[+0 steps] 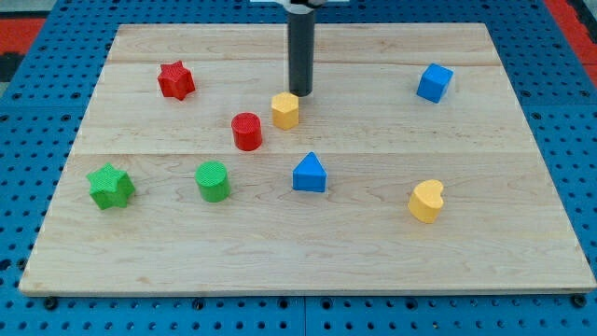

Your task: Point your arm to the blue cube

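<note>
Near the view's top centre, you can see my tip point(300, 94) resting on the wooden board point(522, 243), just above the yellow hexagonal block point(285, 109) and all but touching its upper edge. You won't find any pincer on this arm, only the straight dark rod, so nothing is spread, pressed together or pinching a block.

Look to the view's upper right and you have the blue cube point(434, 82), standing alone and well apart from my tip, with bare board between them.

Just down and to the view's left of the yellow hexagonal block sits the red cylinder point(246, 131); the two are close but apart. Further toward the view's upper left you see the red star block point(175, 80).

Along the lower row (left to right across the view) you'll spot the green star block point(110, 186), the green cylinder point(213, 180), the blue triangular block point(310, 174) and, off to the right, the yellow heart block point(426, 201).

You have no tray, bowl or bin here: the board itself carries all eight blocks, and it lies on a blue pegboard surface point(37, 37).
</note>
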### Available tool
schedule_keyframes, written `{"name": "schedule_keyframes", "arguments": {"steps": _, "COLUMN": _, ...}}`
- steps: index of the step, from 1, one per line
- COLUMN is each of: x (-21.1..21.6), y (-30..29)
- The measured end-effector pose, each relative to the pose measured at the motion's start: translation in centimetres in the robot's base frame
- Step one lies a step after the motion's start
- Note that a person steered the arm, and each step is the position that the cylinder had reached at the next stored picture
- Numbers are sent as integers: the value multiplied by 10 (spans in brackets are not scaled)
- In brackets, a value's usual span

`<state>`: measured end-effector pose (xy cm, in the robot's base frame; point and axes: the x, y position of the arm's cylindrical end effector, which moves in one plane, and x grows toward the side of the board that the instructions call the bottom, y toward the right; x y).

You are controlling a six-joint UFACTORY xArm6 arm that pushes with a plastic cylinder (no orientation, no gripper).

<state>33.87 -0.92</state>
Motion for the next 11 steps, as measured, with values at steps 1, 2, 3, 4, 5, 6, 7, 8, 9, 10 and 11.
{"name": "schedule_keyframes", "arguments": {"steps": 1, "x": 28, "y": -8}}
{"name": "schedule_keyframes", "arguments": {"steps": 2, "x": 29, "y": -8}}
{"name": "schedule_keyframes", "arguments": {"steps": 3, "x": 11, "y": 28}}
{"name": "schedule_keyframes", "arguments": {"steps": 4, "x": -20, "y": 62}}
{"name": "schedule_keyframes", "arguments": {"steps": 5, "x": -50, "y": 107}}
{"name": "schedule_keyframes", "arguments": {"steps": 6, "x": -81, "y": 152}}
{"name": "schedule_keyframes", "arguments": {"steps": 7, "x": -76, "y": 235}}
{"name": "schedule_keyframes", "arguments": {"steps": 8, "x": -41, "y": 283}}
{"name": "schedule_keyframes", "arguments": {"steps": 9, "x": -16, "y": 228}}
{"name": "schedule_keyframes", "arguments": {"steps": 10, "x": -11, "y": 126}}
{"name": "schedule_keyframes", "arguments": {"steps": 11, "x": -11, "y": 89}}
